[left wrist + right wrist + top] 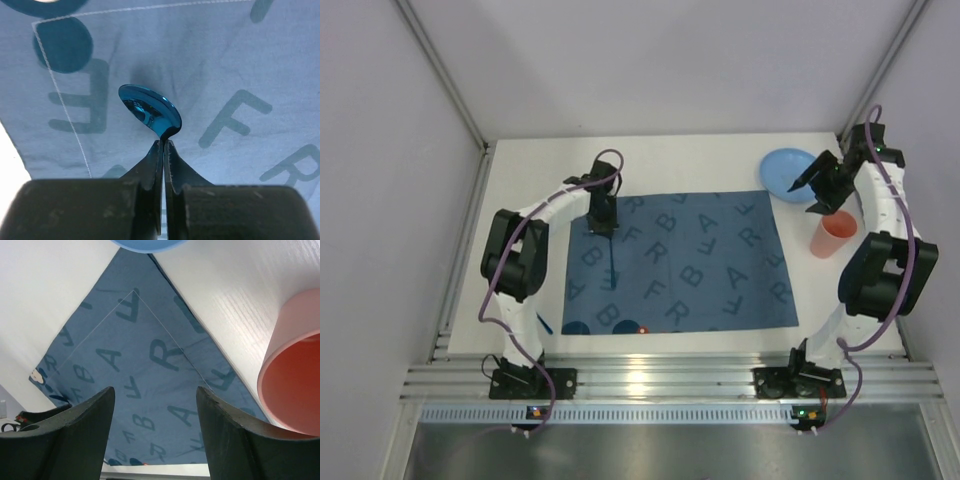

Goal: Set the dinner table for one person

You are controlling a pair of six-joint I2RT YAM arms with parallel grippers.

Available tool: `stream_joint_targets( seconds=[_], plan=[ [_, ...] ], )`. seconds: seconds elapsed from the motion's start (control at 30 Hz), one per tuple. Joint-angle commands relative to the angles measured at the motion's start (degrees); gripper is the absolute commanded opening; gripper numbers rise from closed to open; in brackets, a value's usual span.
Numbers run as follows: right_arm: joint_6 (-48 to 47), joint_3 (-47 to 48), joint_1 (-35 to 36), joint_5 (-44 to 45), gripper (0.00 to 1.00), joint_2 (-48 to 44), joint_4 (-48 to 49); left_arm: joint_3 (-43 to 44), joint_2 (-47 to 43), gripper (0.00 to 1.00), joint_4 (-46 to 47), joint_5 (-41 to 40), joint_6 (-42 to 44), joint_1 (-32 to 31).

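Observation:
The white dinner table [530, 170] carries a blue letter-printed placemat [710, 265]. My left gripper [606, 228] is over the mat's left part, shut on a blue metal spoon [613, 265]. In the left wrist view the fingers [152, 165] pinch the handle and the spoon's bowl [149, 109] sticks out over the mat [225, 60]. My right gripper [808, 186] is open and empty, between a blue plate [788, 172] and a pink cup [834, 234]. In the right wrist view the gripper [154, 392] hovers over the mat's corner, with the cup [295, 385] at right and the plate's rim [145, 244] at top.
A silver slotted rail [670, 380] runs along the near edge, with both arm bases bolted to it. Grey walls close in the table on the left, back and right. A small red spot [642, 329] shows at the mat's near edge.

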Motion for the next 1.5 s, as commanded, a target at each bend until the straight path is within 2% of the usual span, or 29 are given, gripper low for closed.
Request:
stream_joint_targets(
  seconds=[0.0,0.07,0.1,0.17,0.23,0.33,0.5,0.63,0.73,0.8,1.1,1.23,1.3,1.47],
  plan=[
    [0.2,-0.5,0.5,-0.4,0.67,-3.7,0.8,0.7,-0.6,0.05,0.2,-1.2,0.2,-0.9],
    [0.2,-0.8,0.6,-0.4,0.67,-4.0,0.8,0.1,-1.1,0.13,-0.2,-2.1,0.3,-1.5],
    [0.2,-1.0,0.5,-0.4,0.66,-4.1,0.8,-0.2,-1.9,0.24,-0.6,-2.6,0.3,-1.5],
    [0.2,-1.3,0.6,-0.3,0.67,-4.1,0.9,-0.9,-3.0,0.37,-1.3,-3.6,0.1,-1.5],
    [0.2,-1.9,0.6,-0.4,0.67,-4.2,1.3,-1.5,-5.9,0.54,-3.7,-6.7,-1.5,-1.0],
    [0.4,-3.2,0.6,-0.4,0.66,-4.8,1.9,-5.6,-12.6,0.61,-6.6,-9.2,-6.2,2.0],
    [0.8,-5.7,0.9,-1.4,0.67,-5.7,2.9,-21.4,-26.0,0.63,-8.6,-7.7,-12.6,14.1],
    [0.9,-6.3,1.1,-2.1,0.67,-4.8,3.3,-30.9,-33.9,0.61,-8.4,-8.6,-16.1,20.1],
    [0.9,-6.0,1.3,-2.6,0.67,-3.8,3.3,-38.6,-38.8,0.57,-4.9,-8.2,-21.6,24.8],
    [0.9,-5.5,1.6,-2.9,0.67,-3.4,3.1,-44.6,-42.3,0.57,0.6,-6.1,-24.0,26.7],
    [0.3,-4.1,2.5,-3.1,0.67,-1.4,2.3,-49.1,-46.0,0.54,0.4,-10.7,-25.2,28.0],
    [0.4,-3.8,2.6,-3.1,0.67,-1.3,2.2,-50.4,-43.6,0.48,2.3,-12.5,-25.4,28.1],
    [0.4,-3.7,2.6,-3.2,0.67,-1.2,2.1,-50.8,-42.2,0.42,2.9,-12.4,-26.0,28.2],
    [0.2,-3.1,2.6,-2.3,0.67,-2.0,1.4,-51.9,-38.2,0.36,3.6,-11.1,-28.1,28.2]
  ],
)
